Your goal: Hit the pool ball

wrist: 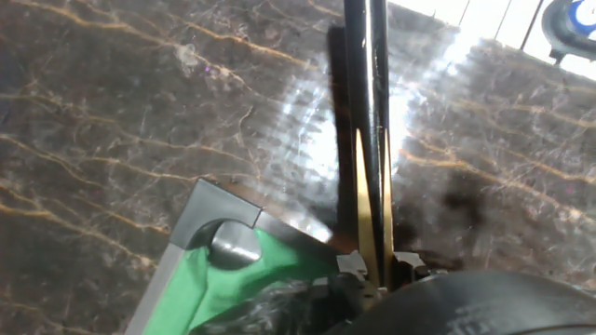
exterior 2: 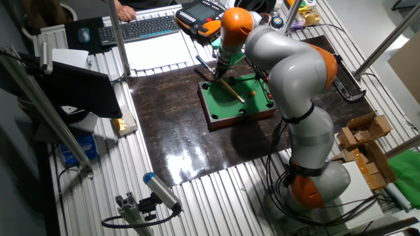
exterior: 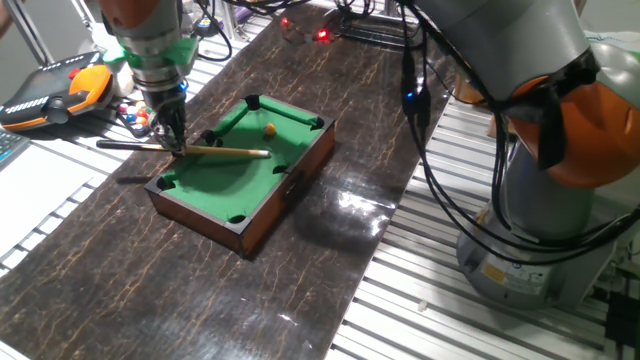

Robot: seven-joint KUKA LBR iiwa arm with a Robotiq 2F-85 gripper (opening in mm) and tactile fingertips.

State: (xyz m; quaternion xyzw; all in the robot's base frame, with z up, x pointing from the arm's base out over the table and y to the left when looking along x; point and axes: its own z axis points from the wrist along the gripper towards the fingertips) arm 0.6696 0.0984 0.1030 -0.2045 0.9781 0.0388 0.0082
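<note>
Orange pool ball (exterior: 269, 129) visible; hand view lacks it.

Several pool balls (exterior: 269, 129), one cue stick (exterior: 215, 151), one mini pool table (exterior: 215, 205), one keyboard (exterior 2: 146, 27).

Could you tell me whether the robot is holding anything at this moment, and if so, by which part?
Yes: the pincer is shut on the cue stick, gripping it near the middle, where the dark butt meets the light wooden shaft.
</note>
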